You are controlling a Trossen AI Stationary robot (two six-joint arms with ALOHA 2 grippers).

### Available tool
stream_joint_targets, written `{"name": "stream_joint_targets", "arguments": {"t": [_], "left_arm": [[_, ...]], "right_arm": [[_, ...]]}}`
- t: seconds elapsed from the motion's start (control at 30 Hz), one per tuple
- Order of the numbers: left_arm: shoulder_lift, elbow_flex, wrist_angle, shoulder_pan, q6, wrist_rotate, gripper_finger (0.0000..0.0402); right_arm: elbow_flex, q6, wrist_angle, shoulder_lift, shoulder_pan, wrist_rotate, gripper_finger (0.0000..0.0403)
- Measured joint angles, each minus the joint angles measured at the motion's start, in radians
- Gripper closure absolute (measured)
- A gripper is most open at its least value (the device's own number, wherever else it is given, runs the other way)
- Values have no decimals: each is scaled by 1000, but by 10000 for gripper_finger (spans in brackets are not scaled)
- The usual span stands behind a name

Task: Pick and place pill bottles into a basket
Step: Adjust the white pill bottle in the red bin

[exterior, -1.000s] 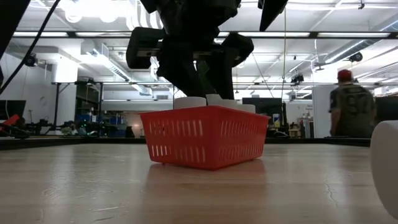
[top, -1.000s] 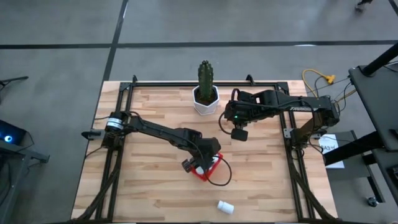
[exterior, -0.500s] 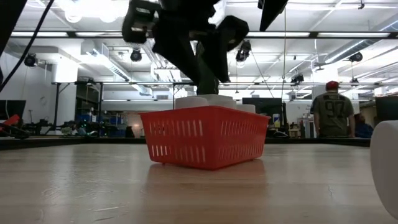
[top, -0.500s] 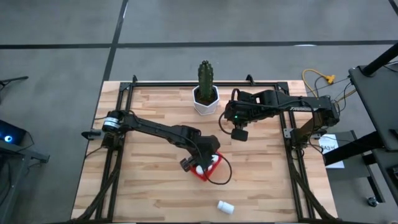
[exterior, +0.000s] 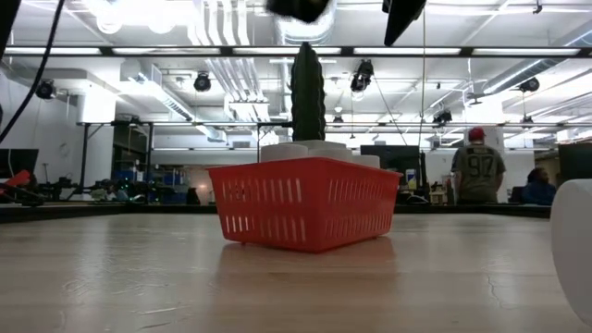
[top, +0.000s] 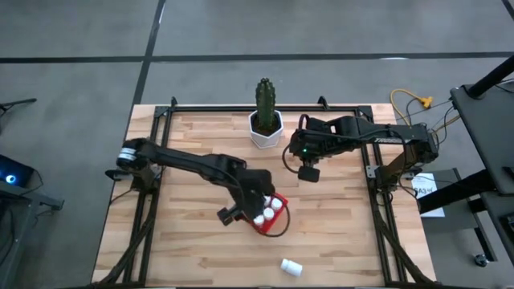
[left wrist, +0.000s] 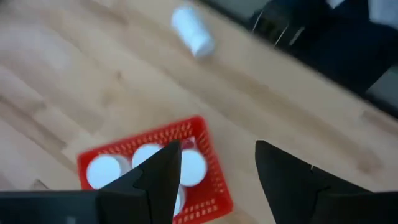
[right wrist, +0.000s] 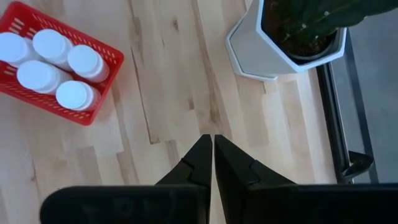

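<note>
The red basket (top: 271,215) sits just in front of the table's middle with several white pill bottles (right wrist: 46,65) standing upright in it, caps above the rim (exterior: 310,148). One more pill bottle (top: 291,266) lies on its side near the table's front edge, also seen in the left wrist view (left wrist: 193,30). My left gripper (left wrist: 217,168) hangs open above the basket's left side (top: 249,207), with nothing between its fingers. My right gripper (right wrist: 210,152) is shut and empty, high over the table (top: 309,172) right of the cactus pot.
A white hexagonal pot with a green cactus (top: 265,120) stands at the table's far edge. Black frame rails (top: 152,201) run along the table's left and right sides. People stand in the room behind the table (exterior: 476,166).
My left gripper has risen from just above the basket, drifted a little toward the table's left edge and tipped, still open. In the low view it has left the picture at the top. The basket and its bottles have stayed put.
</note>
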Motion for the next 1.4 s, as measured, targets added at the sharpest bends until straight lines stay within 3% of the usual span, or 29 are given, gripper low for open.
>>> {"name": "stream_joint_targets", "arguments": {"t": [0.2, 0.33, 0.5, 0.77, 1.1, 1.23, 1.4], "left_arm": [[-118, -20, 32, -1, -29, 9, 214], [-225, -109, 105, -1, -56, 9, 214], [-394, -313, 257, -1, -111, -1, 214], [-719, -702, 560, 0, -241, -133, 214], [-1004, -997, 759, -1, -317, -238, 214], [-1062, -1061, 772, 0, -317, -247, 214], [-1100, -1121, 778, -1, -317, -246, 214]], "right_arm": [[0, -1, 23, 0, 0, 1, 394], [-6, -17, 74, -1, 15, 26, 394], [-19, -83, 168, -9, 50, 23, 395], [-107, -129, 332, -59, 68, 24, 395], [-401, -159, 685, -190, 70, 18, 394], [-590, -171, 911, -265, 71, -3, 394], [-857, -196, 1314, -345, 71, -140, 394]]}}
